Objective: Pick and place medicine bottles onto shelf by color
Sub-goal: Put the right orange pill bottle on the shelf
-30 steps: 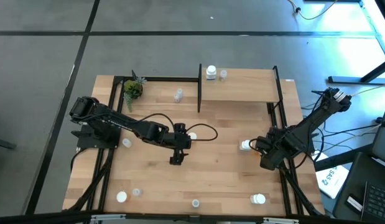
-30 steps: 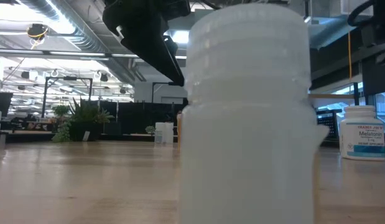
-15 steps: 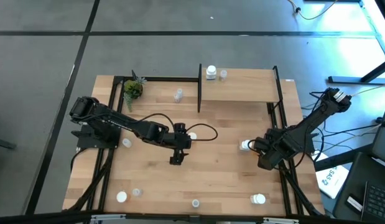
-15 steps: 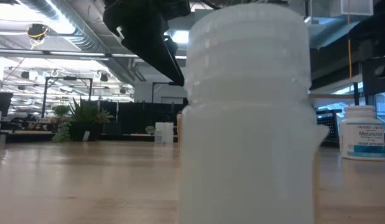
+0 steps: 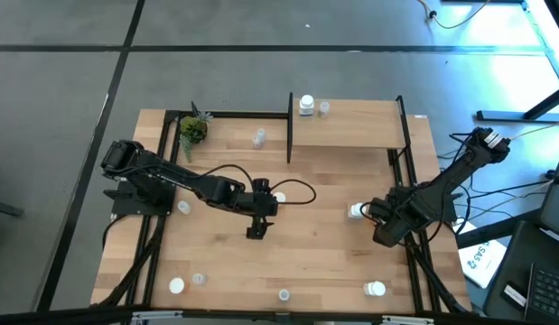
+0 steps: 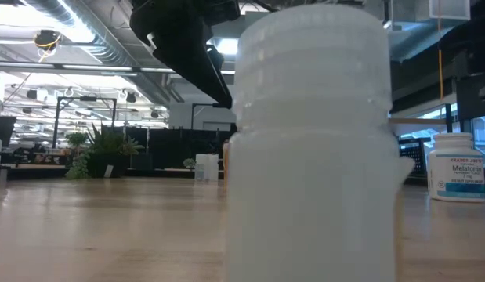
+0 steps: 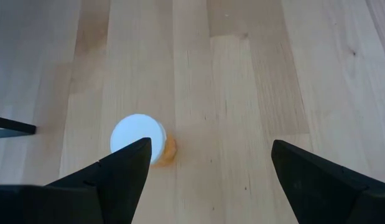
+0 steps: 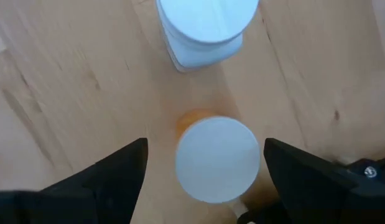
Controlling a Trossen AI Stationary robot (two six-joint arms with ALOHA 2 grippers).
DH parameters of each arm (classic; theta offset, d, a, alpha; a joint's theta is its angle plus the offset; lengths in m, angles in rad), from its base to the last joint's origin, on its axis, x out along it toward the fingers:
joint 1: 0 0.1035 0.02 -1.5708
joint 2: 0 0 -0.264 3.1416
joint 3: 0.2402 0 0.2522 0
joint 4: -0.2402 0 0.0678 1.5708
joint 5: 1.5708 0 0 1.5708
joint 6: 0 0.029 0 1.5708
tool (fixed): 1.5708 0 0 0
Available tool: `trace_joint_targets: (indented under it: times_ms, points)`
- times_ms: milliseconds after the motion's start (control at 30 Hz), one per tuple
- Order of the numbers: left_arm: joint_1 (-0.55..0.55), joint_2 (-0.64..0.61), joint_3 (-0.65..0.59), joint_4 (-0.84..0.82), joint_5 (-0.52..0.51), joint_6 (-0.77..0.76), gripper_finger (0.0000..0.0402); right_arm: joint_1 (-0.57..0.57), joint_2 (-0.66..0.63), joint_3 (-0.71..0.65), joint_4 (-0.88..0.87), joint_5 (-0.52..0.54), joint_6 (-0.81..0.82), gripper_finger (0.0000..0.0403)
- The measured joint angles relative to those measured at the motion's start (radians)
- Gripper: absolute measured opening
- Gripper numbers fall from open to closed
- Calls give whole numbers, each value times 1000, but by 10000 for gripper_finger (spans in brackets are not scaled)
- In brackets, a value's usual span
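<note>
An orange medicine bottle with a white cap (image 8: 217,158) stands upright on the table between the open fingers of my right gripper (image 8: 204,163), which points down at the table's right side (image 5: 373,215). I see no touch. A white bottle (image 8: 208,31) stands just past it. My left gripper (image 7: 208,158) hangs open over mid-table (image 5: 275,208). Another white-capped orange bottle (image 7: 140,138) stands by one fingertip, outside the gap. The shelf (image 5: 369,135) at the far right bears a white bottle (image 5: 306,106) and a clear bottle (image 5: 324,108).
More bottles stand along the near edge (image 5: 176,285) (image 5: 284,294) (image 5: 375,289); one (image 6: 313,141) fills the low view. Others stand at the left (image 5: 183,208) and at the far side (image 5: 258,138). A potted plant (image 5: 192,129) sits far left. Black posts (image 5: 289,126) frame the shelf.
My right gripper has sunk a little over the orange bottle, still open, and is still moving. No bottle has moved.
</note>
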Motion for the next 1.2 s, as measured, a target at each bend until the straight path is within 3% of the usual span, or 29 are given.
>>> trace_joint_targets:
  times_ms: [233, 867, 1200]
  points:
    - [0, 0, 0, 0, 0, 0, 327, -2, 1, -52, 89, -11, 4, 323]
    - [0, 0, 0, 0, 0, 0, 327, -2, 1, -63, 83, -65, 60, 322]
    - [0, 0, 0, 0, 0, 0, 327, -3, 1, -114, 138, -74, 82, 258]
